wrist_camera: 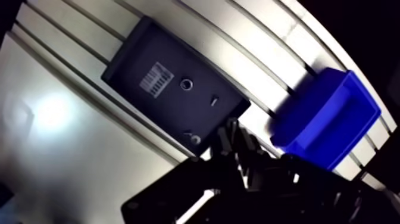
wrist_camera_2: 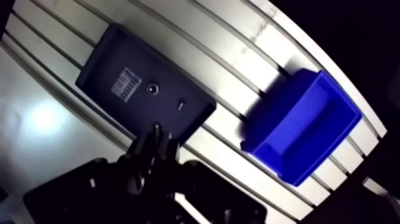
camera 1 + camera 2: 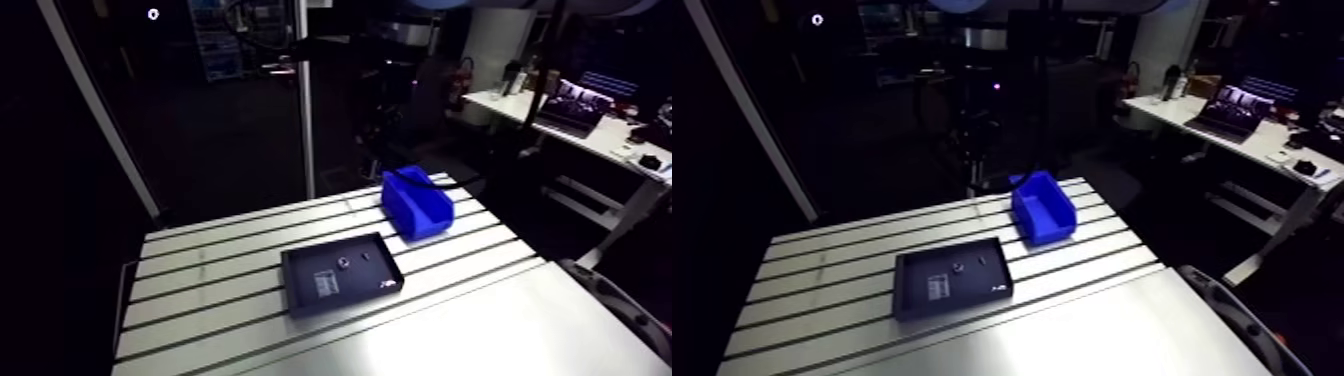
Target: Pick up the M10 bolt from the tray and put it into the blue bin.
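Jaws too dark to tell whether apart or together on the gripper point(image 1: 231, 136). Just ahead of it lies the black tray point(image 3: 296, 292), lower centre in the arm view, holding three small metal parts point(image 3: 342, 263); which one is the bolt is unclear. A blue bin point(image 3: 425, 215) stands apart, upper right of the tray.
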You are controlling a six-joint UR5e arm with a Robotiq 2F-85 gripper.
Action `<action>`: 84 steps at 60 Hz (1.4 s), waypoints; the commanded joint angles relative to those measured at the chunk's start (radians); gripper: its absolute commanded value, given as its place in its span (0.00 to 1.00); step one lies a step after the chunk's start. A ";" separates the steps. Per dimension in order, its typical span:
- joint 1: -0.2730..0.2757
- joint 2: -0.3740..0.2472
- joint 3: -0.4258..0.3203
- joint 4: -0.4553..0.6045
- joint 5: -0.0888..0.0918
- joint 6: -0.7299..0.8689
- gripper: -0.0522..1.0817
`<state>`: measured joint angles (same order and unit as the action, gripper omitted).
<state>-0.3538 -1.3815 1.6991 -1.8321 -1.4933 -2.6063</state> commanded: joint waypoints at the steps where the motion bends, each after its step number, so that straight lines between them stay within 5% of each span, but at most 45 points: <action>1: -0.028 0.005 -0.028 0.035 -0.075 -0.227 0.99; 3: -0.031 0.011 -0.035 0.035 -0.105 -0.290 0.99; 11: -0.030 0.030 -0.059 0.025 -0.144 -0.450 0.99; 45: -0.028 0.131 -0.140 -0.039 -0.179 -0.842 0.99; 49: -0.030 0.144 -0.140 -0.063 -0.203 -0.867 0.99; 53: -0.030 0.163 -0.141 -0.078 -0.253 -0.887 0.99; 56: -0.031 0.174 -0.143 -0.080 -0.275 -0.889 0.99; 84: -0.034 0.221 -0.152 -0.106 -0.298 -0.877 0.99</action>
<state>-0.3874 -1.1786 1.5521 -1.9321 -1.7837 -3.4884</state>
